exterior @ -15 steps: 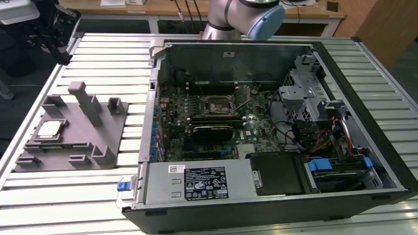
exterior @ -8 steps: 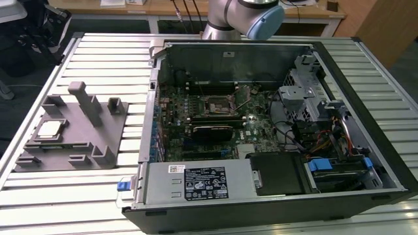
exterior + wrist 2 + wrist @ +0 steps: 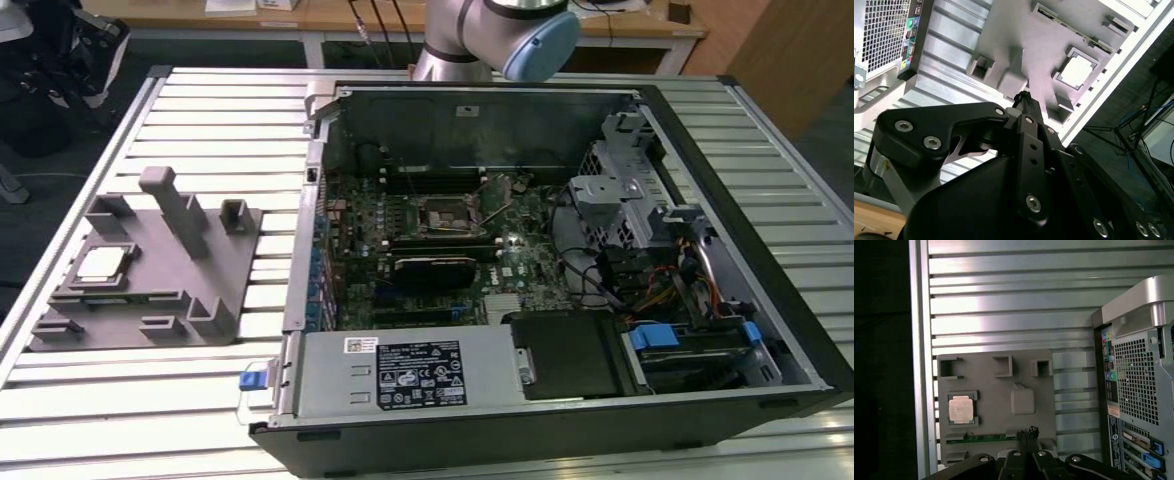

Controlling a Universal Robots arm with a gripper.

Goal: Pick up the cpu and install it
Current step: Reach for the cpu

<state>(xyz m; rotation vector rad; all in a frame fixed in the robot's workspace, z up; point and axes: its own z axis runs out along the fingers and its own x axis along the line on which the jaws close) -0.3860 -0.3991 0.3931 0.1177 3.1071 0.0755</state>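
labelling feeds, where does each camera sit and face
exterior view: off the arm, high, looking down on open computer case, grey holder, cpu; arm joint at back.
first wrist view: on the arm, looking down past the shut tool at the holder.
second wrist view: on the arm, slanting past the tool at the holder.
shared: cpu lying in the holder.

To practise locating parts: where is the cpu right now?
The cpu lies at the exterior view's left, seated in a recess of the grey fixture block, beside the open computer case.
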